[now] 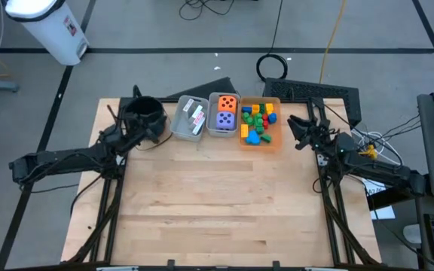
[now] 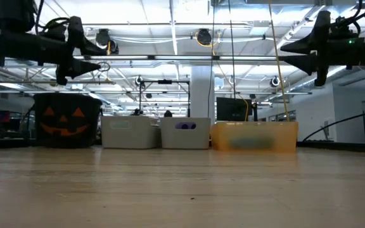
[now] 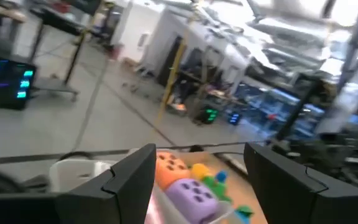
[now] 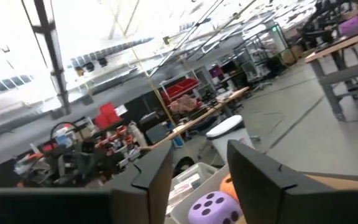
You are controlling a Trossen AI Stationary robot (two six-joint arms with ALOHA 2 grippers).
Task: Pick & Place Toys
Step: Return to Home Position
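**Toys, sorted lot, far edge of the table (12 o'clock).**

- Orange die (image 1: 227, 102) and purple die (image 1: 226, 118): stacked in line inside the middle grey bin (image 1: 221, 135), orange at the far end.
- Cards (image 1: 192, 117): lying in the left grey bin (image 1: 187, 138), which touches the middle bin at its 9 o'clock side.
- Plastic blocks (image 1: 256, 120) (red, green, blue, yellow, mixed in a heap): in the orange bin (image 1: 276, 139), just beside the middle bin at 3 o'clock.
- No toy shows outside a bin in the high view, so the sorting looks finished.

**Adjacent item.** Black pot (image 1: 143, 114), at 9 o'clock of the bin row, with a pumpkin face on its wall in the low view.

**Left gripper** (image 3: 197, 180): at about 10 o'clock on the table (image 1: 217, 203), close by the pot. Fingers are spread, with nothing between them. It is raised well above the bin tops in the low view.

**Right gripper** (image 4: 197, 174): at about 2 o'clock, near the orange bin's 3 o'clock side. Fingers are likewise spread and empty, at a similar height.

**Handling note, step in hand (return to rest).**
- Keep both grippers at their present height until they are clear of the pot and the bins.
- Draw each arm back toward its own side: left toward 9 o'clock, right toward 3 o'clock.
- The left arm needs the most care, since the pot rim appears closest to it.
- Lower the arms only once they are away from the row.
- The fingers should stay apart, as there is nothing to carry.
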